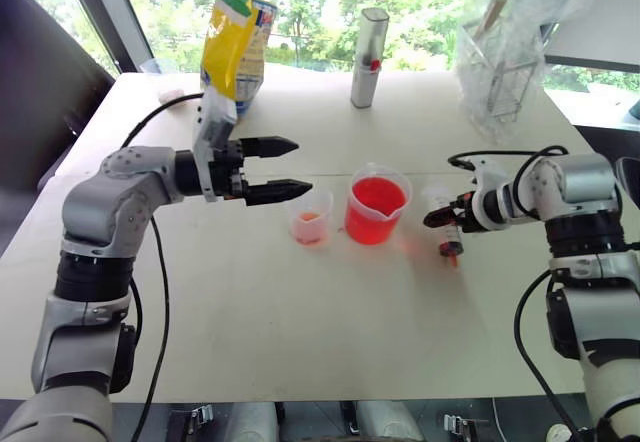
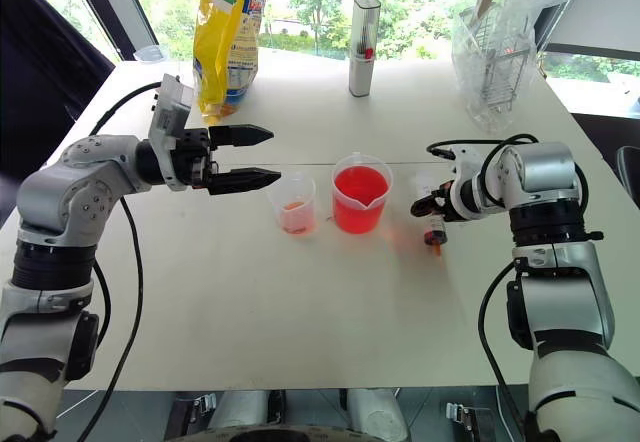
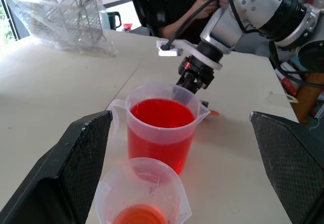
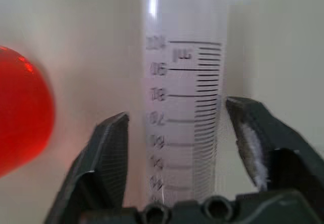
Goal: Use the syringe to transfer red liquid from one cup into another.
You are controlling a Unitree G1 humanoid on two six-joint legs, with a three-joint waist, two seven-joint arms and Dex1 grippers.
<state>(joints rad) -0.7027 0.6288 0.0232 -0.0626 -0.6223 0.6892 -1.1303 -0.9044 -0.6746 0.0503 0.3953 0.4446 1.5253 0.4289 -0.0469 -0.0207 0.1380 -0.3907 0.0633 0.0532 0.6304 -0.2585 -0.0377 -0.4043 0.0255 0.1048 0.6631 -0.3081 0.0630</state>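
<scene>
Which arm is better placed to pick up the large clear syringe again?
Right, probably: its tool stands open around the large clear plastic syringe lying on the table. The left tool hovers open near the cups.

On the table (image 1: 300, 342), the small cup (image 1: 311, 218) stands just left of the beaker (image 1: 376, 205); the syringe (image 1: 450, 245) seemingly lies right of the beaker.

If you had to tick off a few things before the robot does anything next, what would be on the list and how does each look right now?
1. Syringe laid on the table: ok.
2. Right gripper let go: ok, fingers stand apart from the barrel.
3. Left gripper free: ok, open, holding nothing.
4. Beaker upright, with red liquid: ok.
5. Small cup upright, a little red inside: ok.
6. Syringe empty: cannot tell.
</scene>
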